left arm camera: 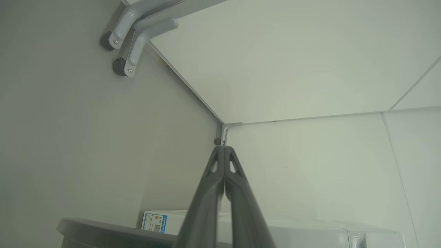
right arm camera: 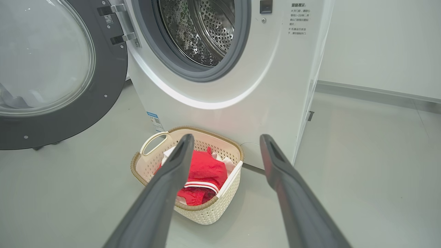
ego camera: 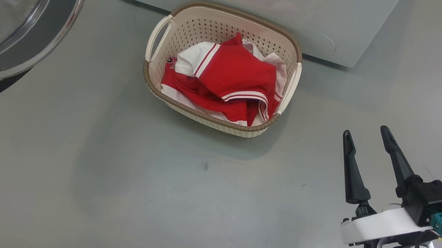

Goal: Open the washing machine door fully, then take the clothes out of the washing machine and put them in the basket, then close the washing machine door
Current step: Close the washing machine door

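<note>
Head view: clothes [ego camera: 228, 80] lie heaped in the basket [ego camera: 231, 10] just before the washing machine [ego camera: 268, 1]; drum [right arm camera: 203, 34] apparently empty, its bottom unseen. Right claw [ego camera: 364, 131] spread, empty. Left claw [left arm camera: 224, 148] pressed together. Washing machine door [ego camera: 71, 4] stands wide; a swung push may slip off its glossy rim.

Perforated cream plastic on the basket [ego camera: 200, 33], woven-look brown at the rim. Soft red and white cloth for the clothes [ego camera: 233, 76]. Glossy clear glass in the washing machine door [right arm camera: 51, 69]. Smooth white gloss over the washing machine [right arm camera: 275, 86]; shiny perforated steel drum [right arm camera: 206, 31]; matt grey rubber ring [right arm camera: 243, 44]. Smooth grey floor [ego camera: 101, 194]. Matt dark fingers [ego camera: 355, 173].
</note>
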Controlling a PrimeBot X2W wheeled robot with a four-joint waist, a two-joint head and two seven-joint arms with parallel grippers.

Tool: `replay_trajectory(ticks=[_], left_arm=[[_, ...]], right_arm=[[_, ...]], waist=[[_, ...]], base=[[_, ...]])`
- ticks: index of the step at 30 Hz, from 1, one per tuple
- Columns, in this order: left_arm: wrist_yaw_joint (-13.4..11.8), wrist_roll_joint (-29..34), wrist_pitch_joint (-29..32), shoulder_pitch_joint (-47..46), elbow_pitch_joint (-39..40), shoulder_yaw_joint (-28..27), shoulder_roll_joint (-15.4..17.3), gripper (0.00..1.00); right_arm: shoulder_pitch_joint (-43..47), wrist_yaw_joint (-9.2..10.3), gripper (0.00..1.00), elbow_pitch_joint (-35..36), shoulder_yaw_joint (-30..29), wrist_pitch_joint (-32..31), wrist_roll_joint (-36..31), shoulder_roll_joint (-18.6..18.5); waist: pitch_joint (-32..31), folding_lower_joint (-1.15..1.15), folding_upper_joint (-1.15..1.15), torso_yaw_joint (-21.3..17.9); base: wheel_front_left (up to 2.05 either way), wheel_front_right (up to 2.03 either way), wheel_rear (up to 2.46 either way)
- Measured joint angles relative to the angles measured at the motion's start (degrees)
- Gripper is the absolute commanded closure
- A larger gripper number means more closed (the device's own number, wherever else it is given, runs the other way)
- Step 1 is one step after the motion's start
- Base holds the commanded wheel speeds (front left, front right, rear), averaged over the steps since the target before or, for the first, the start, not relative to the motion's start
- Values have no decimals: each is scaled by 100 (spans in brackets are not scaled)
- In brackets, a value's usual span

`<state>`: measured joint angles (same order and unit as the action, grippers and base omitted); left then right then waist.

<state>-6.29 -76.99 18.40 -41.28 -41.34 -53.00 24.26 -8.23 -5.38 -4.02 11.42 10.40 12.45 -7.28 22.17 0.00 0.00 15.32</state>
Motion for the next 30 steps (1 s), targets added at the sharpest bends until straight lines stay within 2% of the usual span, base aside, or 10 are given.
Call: replay_trajectory(ticks=[14,30], left_arm=[[-33,-74,978,-97,-505,333,148,100],[-48,-102,1702,-98,-694,648,290,100]], right_arm=[[-7,0,0,-27,45,8,0,9],[-3,-1,0,-186,110,60,11,48]], waist=[[-126,0,0,9],[-412,0,0,-12]], base=[[0,0,0],[0,0,0]])
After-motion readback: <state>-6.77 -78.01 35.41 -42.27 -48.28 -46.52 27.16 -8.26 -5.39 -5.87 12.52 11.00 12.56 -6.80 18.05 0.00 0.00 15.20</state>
